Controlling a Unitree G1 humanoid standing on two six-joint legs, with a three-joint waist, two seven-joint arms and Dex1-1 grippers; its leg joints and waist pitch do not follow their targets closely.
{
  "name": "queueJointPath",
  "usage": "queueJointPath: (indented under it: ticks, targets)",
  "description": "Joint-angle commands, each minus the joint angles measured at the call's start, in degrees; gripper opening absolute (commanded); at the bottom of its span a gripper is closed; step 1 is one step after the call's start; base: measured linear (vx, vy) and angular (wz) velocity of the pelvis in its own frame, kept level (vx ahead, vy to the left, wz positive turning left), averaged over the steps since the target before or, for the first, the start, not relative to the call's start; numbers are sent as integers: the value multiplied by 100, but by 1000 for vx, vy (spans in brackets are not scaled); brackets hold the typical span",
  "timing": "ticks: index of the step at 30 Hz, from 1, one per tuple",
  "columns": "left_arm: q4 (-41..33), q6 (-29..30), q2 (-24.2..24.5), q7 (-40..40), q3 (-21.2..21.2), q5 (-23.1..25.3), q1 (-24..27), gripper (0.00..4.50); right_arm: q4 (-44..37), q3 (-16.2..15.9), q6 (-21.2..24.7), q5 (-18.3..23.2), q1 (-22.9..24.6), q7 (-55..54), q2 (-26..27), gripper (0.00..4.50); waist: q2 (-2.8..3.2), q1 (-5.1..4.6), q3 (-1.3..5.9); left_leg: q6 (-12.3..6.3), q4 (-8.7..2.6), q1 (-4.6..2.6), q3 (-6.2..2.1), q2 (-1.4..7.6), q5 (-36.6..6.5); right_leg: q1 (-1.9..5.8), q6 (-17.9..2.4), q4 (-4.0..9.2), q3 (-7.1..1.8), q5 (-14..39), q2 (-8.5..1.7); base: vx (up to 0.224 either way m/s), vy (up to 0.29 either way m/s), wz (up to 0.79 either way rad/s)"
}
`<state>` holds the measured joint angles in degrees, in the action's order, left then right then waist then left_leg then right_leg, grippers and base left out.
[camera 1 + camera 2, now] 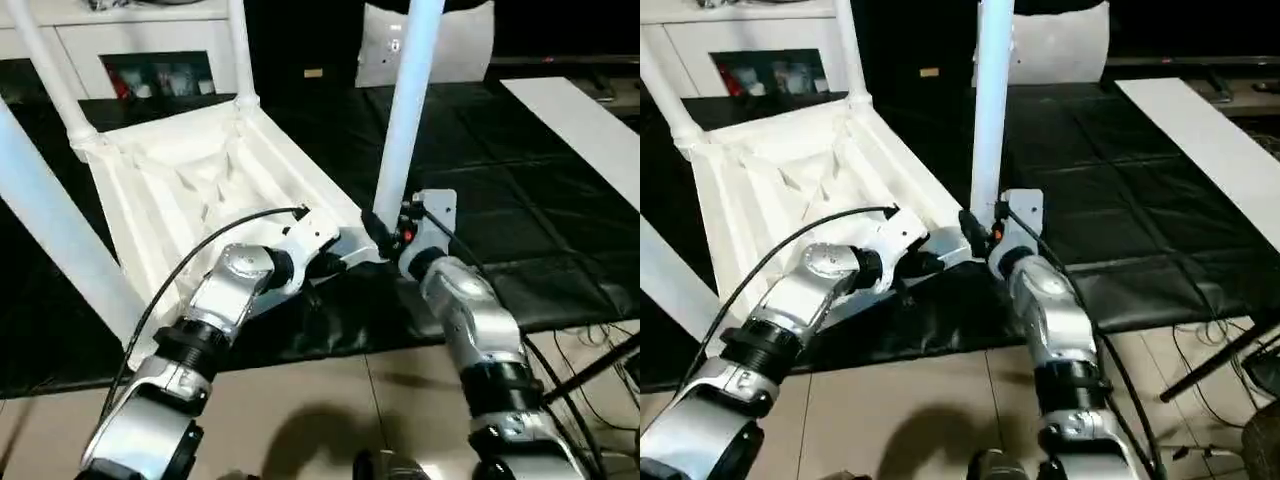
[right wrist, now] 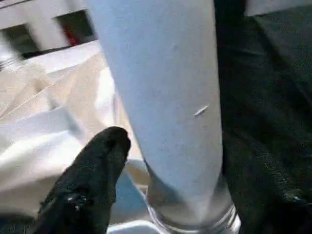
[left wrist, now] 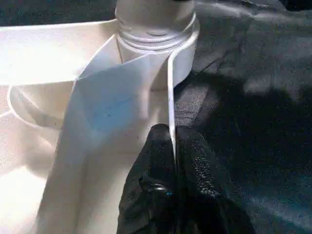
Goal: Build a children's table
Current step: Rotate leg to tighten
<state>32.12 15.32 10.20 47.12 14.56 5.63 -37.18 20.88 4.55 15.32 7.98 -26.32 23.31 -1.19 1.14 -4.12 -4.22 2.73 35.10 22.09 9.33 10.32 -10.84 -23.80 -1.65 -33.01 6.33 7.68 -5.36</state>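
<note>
The children's table top [image 1: 200,180] lies upside down on a black mat, ribbed underside up. Four white legs stand in its corner sockets: two at the far corners [image 1: 238,50] [image 1: 50,70], one at the near left [image 1: 50,230], one at the near right [image 1: 405,110]. My left gripper [image 3: 173,141] is shut on the thin rim [image 3: 170,87] of the top, just beside the near right socket [image 3: 156,29]. My right gripper [image 1: 385,228] stands open around the base of the near right leg [image 2: 165,87]. One finger [image 2: 97,170] is a little apart from the leg.
The black mat [image 1: 520,220] covers the work table under the children's table and to the right. A white board [image 1: 590,120] lies at the far right, a white cabinet [image 1: 120,40] stands behind. Cables and a dark stand leg [image 1: 600,360] cross the tiled floor near my right arm.
</note>
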Motion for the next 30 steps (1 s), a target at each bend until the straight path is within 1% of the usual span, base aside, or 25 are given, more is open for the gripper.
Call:
queueJointPath:
  ticks: [1,2,3,4,6,8,9,10,11,12,14,15,16,17,18,19,20,21,23,24,25,26,27,29,30]
  targets:
    - [-406,-387,68,338,127,-153,-26,0,-32,-449,-68,36,140,585,-111,354,-55,86,486,-638,-400,13,-45,212,-1096,408,-1147,381,-283,1714,-349,0,0,0]
    - [-425,-486,184,509,170,-154,19,0,-77,-453,-130,70,190,827,-277,354,-55,86,486,-638,-400,13,-45,212,-1096,408,-1147,381,-283,1714,-349,0,0,0]
    - [-425,-486,184,509,170,-154,19,0,-77,-453,-130,70,190,827,-277,363,-53,110,486,-668,-392,-1,-35,211,-1062,397,-1137,400,-286,1760,-346,0,0,0]
    - [-462,-576,429,839,222,-167,103,0,-167,-441,-286,122,270,1364,-627,370,-38,161,499,-669,-394,-5,-40,220,-964,413,-1137,377,-283,1681,-343,0,0,0]
    - [-470,-715,655,1157,247,-193,165,0,-274,-449,-317,199,316,1898,-935,380,-18,202,491,-715,-401,-23,-31,242,-906,393,-1220,358,-287,1496,-322,0,0,0]
    - [-469,-737,726,1248,250,-197,180,0,-312,-464,-325,227,328,2076,-1032,390,-12,250,480,-681,-413,-59,-16,274,-962,372,-1272,340,-297,1418,-308,0,0,0]
    - [-497,-944,921,1640,259,-306,245,0,-357,-561,-453,334,342,2629,-1357,390,3,274,478,-671,-415,-73,-16,271,-1001,367,-1274,347,-293,1449,-309,0,0,0]
    - [-520,-1083,1035,1885,262,-391,282,0,-365,-626,-540,407,345,2993,-1537,390,-12,311,466,-637,-425,-78,-10,279,-1087,368,-1254,351,-297,1527,-306,0,0,0]
    - [-521,-1124,1066,1960,256,-423,291,0,-365,-651,-568,425,345,3117,-1595,390,-5,337,466,-599,-433,-98,-7,291,-1139,355,-1257,344,-310,1547,-312,0,0,0]
    - [-518,-1223,1199,2261,228,-545,316,0,-353,-780,-676,487,338,3677,-1852,390,-2,350,471,-605,-428,-113,-6,286,-1195,354,-1279,342,-303,1545,-306,0,0,0]
    - [-495,-1243,1295,2432,232,-606,310,0,-315,-893,-777,495,320,4047,-2021,390,-6,386,461,-571,-439,-109,1,302,-1199,349,-1309,322,-323,1483,-308,0,0,0]
    - [-454,-1271,1365,2591,249,-647,293,0,-238,-1003,-894,434,286,4294,-2135,390,-26,399,463,-573,-437,-107,6,297,-1203,349,-1312,322,-319,1488,-308,0,0,0]
    - [-424,-1300,1412,2704,260,-677,283,0,-183,-1076,-978,387,263,4459,-2211,390,-18,428,452,-566,-442,-103,10,299,-1183,351,-1306,323,-325,1536,-317,0,0,0]
    - [-407,-1327,1455,2835,272,-711,275,0,-120,-1140,-1000,365,229,4630,-2270,390,-42,440,451,-549,-437,-107,20,296,-1180,343,-1296,330,-330,1592,-317,0,0,0]
    - [-383,-1366,1514,3038,285,-759,266,0,-26,-1225,-1015,339,175,4894,-2350,390,-35,454,457,-549,-430,-110,19,290,-1184,345,-1312,322,-323,1618,-320,0,0,0]
    - [-378,-1364,1539,3132,296,-774,262,0,35,-1251,-1011,346,134,5016,-2369,375,-49,466,452,-560,-432,-91,21,292,-1143,359,-1310,320,-320,1643,-316,0,0,0]
    - [-368,-1387,1566,3236,312,-792,258,0,116,-1280,-1014,367,78,5116,-2389,365,-53,479,450,-557,-429,-98,24,298,-1107,349,-1296,319,-323,1674,-316,0,0,0]
    - [-385,-1397,1603,3392,352,-824,262,0,265,-1297,-1040,390,-31,5180,-2375,357,-80,485,452,-557,-425,-92,28,300,-1062,347,-1300,310,-327,1660,-321,0,0,0]
    - [-435,-1377,1642,3569,398,-876,277,0,445,-1312,-1056,450,-177,5284,-2339,338,-51,507,451,-539,-424,-103,28,303,-1052,338,-1304,308,-322,1710,-321,0,0,0]
    - [-455,-1374,1655,3624,415,-885,282,0,520,-1320,-1082,471,-237,5346,-2320,338,-64,512,450,-538,-426,-102,32,306,-1044,337,-1297,311,-324,1705,-316,0,0,0]
    - [-478,-1372,1665,3670,432,-896,290,0,600,-1348,-1094,504,-304,5460,-2307,320,-53,539,450,-535,-427,-114,32,315,-1020,333,-1291,307,-328,1691,-320,0,0,0]
    - [-490,-1378,1669,3687,441,-901,296,0,654,-1376,-1122,516,-348,5545,-2299,320,-69,568,454,-555,-423,-115,38,316,-973,329,-1311,292,-329,1619,-321,0,0,0]
    - [-490,-1386,1663,3705,440,-896,296,0,724,-1399,-1160,515,-396,5631,-2289,311,-58,580,458,-561,-422,-115,38,318,-949,327,-1331,280,-328,1581,-321,0,0,0]
    - [-467,-1398,1645,3700,439,-876,287,0,778,-1452,-1200,494,-433,5756,-2293,304,-58,604,457,-575,-423,-125,43,323,-923,325,-1346,276,-332,1503,-316,0,0,0]
    - [-434,-1426,1630,3687,437,-853,271,0,834,-1489,-1310,445,-458,5795,-2285,290,-62,616,463,-572,-423,-117,40,325,-886,331,-1360,266,-329,1438,-319,0,0,0]
